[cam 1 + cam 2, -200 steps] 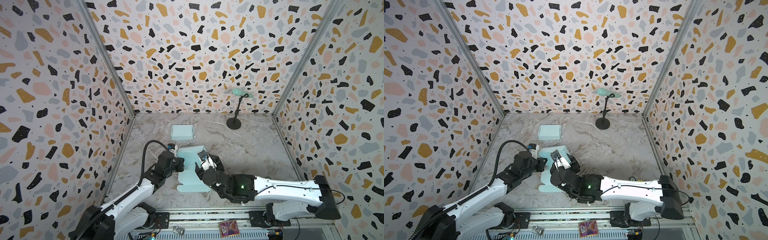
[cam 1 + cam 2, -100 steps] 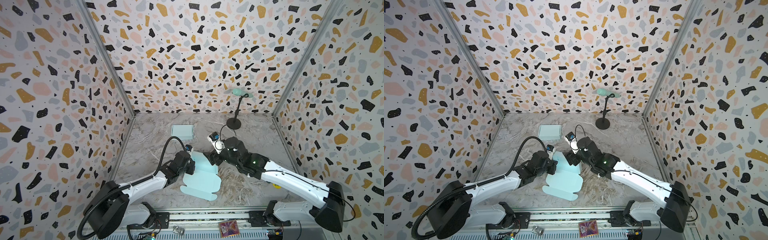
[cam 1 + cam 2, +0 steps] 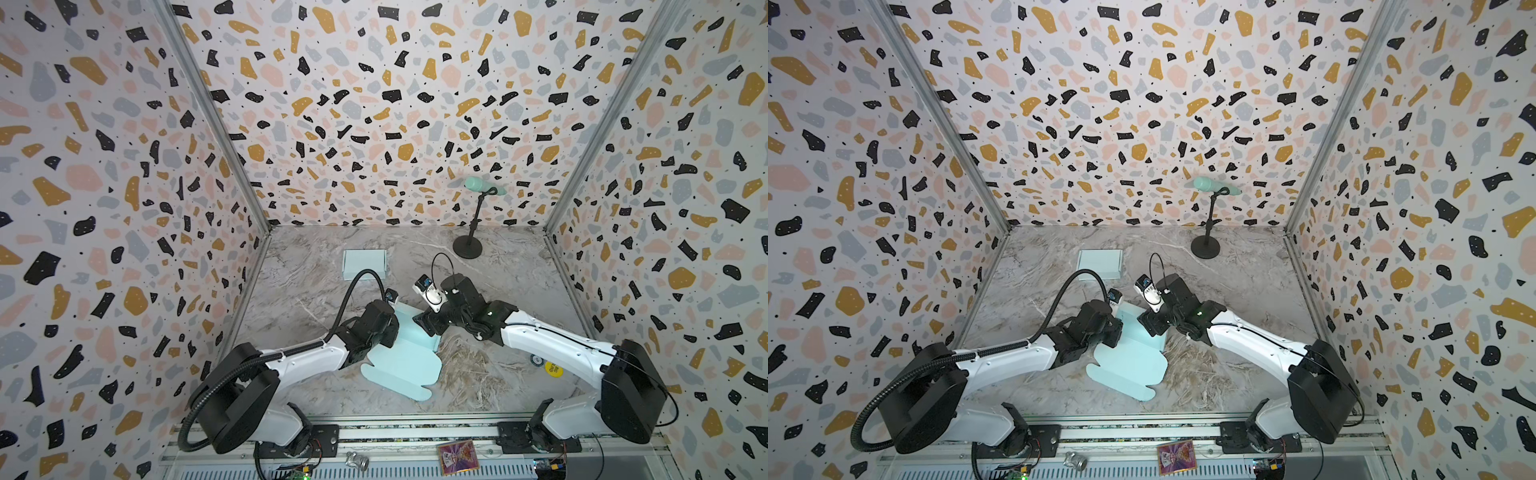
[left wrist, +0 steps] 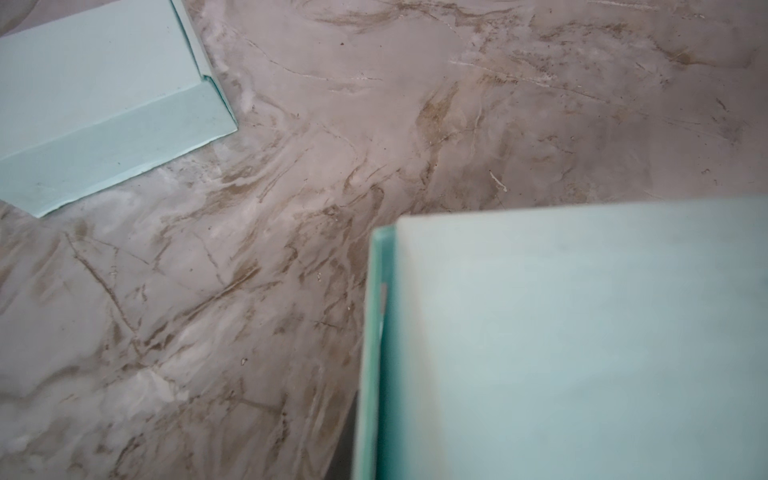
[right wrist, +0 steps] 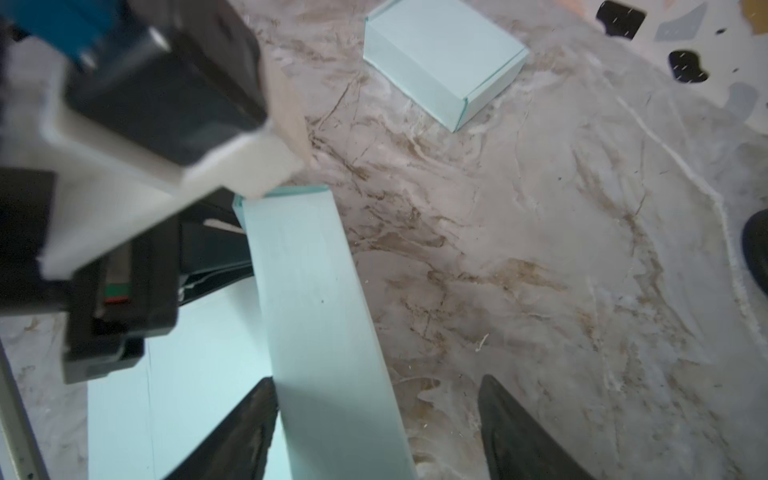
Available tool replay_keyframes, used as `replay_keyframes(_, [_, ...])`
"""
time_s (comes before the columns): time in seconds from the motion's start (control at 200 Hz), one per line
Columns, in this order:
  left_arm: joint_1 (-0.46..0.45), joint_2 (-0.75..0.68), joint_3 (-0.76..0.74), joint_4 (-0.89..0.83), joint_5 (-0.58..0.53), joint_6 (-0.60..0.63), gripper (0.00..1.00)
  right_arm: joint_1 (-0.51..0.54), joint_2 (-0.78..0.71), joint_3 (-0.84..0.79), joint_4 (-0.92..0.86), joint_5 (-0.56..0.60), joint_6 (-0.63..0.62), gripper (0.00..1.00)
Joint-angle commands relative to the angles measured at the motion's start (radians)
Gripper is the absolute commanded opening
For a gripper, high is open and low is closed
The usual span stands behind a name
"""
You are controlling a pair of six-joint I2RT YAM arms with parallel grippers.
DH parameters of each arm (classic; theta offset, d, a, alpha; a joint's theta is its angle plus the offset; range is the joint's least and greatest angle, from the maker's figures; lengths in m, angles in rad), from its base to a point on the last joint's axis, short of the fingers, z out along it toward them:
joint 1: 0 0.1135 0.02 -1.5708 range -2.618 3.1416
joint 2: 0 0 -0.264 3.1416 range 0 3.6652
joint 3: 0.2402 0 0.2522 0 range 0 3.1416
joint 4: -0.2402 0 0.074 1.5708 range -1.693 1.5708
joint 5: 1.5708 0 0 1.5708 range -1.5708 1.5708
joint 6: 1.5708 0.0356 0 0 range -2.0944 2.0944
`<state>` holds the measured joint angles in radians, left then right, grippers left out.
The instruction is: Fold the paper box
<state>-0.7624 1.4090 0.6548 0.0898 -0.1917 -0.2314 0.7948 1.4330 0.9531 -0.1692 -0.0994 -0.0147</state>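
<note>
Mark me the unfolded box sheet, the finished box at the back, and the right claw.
unfolded box sheet point(image 3: 405, 365): in a top view, on its flat middle panel.
finished box point(image 3: 364, 262): in a top view, on its closed lid.
right claw point(image 5: 378, 379): in the right wrist view, midway between its open fingertips.

I am logging the left arm point(image 3: 307, 359): white shells, black joints, ribbed black hose point(image 3: 365, 272). The right arm point(image 3: 552, 338) is wearing the same colours plus a thin black cable loop point(image 3: 441, 254); the right gripper point(image 5: 376, 380) is showing black tapered fingers point(image 5: 519, 436).
</note>
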Motion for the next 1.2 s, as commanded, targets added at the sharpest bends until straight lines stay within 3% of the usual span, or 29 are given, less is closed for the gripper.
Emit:
replay_keyframes(0.0, [-0.007,0.005,-0.009,0.06,-0.041,0.025,0.08,0.001,0.008,-0.012,0.04,-0.047,0.015,0.75])
replay_keyframes(0.215, [-0.006,0.027,-0.03,0.091,-0.051,0.031,0.08,0.001,0.041,-0.017,0.064,-0.041,0.037,0.73])
replay_keyframes(0.866, [-0.007,0.066,-0.102,0.193,-0.034,-0.005,0.22,0.001,0.098,-0.025,0.061,0.023,0.067,0.65])
replay_keyframes(1.191, [-0.005,0.067,-0.117,0.247,-0.047,-0.002,0.15,0.013,0.095,-0.02,0.056,-0.006,0.083,0.56])
